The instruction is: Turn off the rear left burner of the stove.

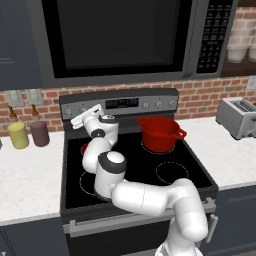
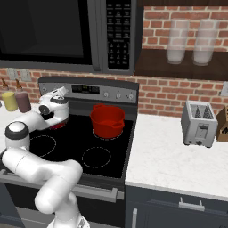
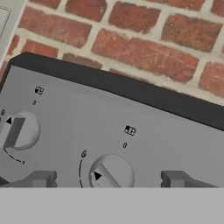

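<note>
The stove [image 1: 150, 167] [image 2: 80, 140] is a black glass-top range with a grey back panel [image 3: 87, 113]. Its rear left burner [image 1: 84, 148] [image 2: 58, 126] glows red, mostly hidden behind my arm. My gripper [image 1: 80, 119] [image 2: 62, 92] [image 3: 108, 178] is up at the left end of the back panel, open. A round grey knob [image 3: 111, 173] with a black arrow mark sits between my fingertips [image 3: 41, 178], which stand well apart on either side of it. A second knob [image 3: 19, 130] lies further left on the panel.
A red pot [image 1: 159, 132] [image 2: 107, 120] stands on the rear right zone. The dark microwave [image 1: 125, 35] hangs close above the panel. A toaster [image 1: 237, 117] [image 2: 199, 122] sits on the right counter, and a yellow jar [image 1: 18, 135] and a maroon jar [image 1: 39, 133] on the left.
</note>
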{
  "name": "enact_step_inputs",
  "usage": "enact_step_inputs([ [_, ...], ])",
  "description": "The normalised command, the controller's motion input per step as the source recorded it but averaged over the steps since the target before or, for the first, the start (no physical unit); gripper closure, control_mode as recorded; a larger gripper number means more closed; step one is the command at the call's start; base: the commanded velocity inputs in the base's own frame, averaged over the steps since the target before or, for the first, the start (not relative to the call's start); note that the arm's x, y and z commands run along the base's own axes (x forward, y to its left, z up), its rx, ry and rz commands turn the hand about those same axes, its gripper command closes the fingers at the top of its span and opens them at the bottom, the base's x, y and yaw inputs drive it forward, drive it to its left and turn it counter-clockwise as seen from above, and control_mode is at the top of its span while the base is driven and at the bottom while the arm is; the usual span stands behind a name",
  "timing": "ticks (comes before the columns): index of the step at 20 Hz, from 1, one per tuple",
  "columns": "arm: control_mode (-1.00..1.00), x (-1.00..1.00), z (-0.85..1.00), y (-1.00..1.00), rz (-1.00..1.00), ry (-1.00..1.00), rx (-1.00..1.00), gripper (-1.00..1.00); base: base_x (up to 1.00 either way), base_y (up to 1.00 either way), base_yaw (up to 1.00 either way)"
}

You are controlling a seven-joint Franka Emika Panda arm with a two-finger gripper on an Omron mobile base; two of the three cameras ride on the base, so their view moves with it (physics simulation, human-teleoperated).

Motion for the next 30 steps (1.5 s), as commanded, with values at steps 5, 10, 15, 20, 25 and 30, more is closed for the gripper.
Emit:
enact_step_inputs([
  [5, -1.00, 0.19, -0.06, 0.01, 0.04, 0.02, -0.04, -1.00, 0.00, 0.00, 0.00],
  [10, -1.00, 0.01, -0.11, 0.11, 0.05, 0.04, -0.08, -1.00, 0.00, 0.00, 0.00],
  [15, -1.00, 0.00, 0.00, 0.00, 0.00, 0.00, 0.00, 1.00, 0.00, 0.00, 0.00],
  [20, -1.00, 0.00, 0.00, 0.00, 0.00, 0.00, 0.00, 1.00, 0.00, 0.00, 0.00],
  [25, -1.00, 0.00, 0.00, 0.00, 0.00, 0.00, 0.00, 1.00, 0.00, 0.00, 0.00],
  [30, -1.00, 0.00, 0.00, 0.00, 0.00, 0.00, 0.00, 1.00, 0.00, 0.00, 0.00],
])
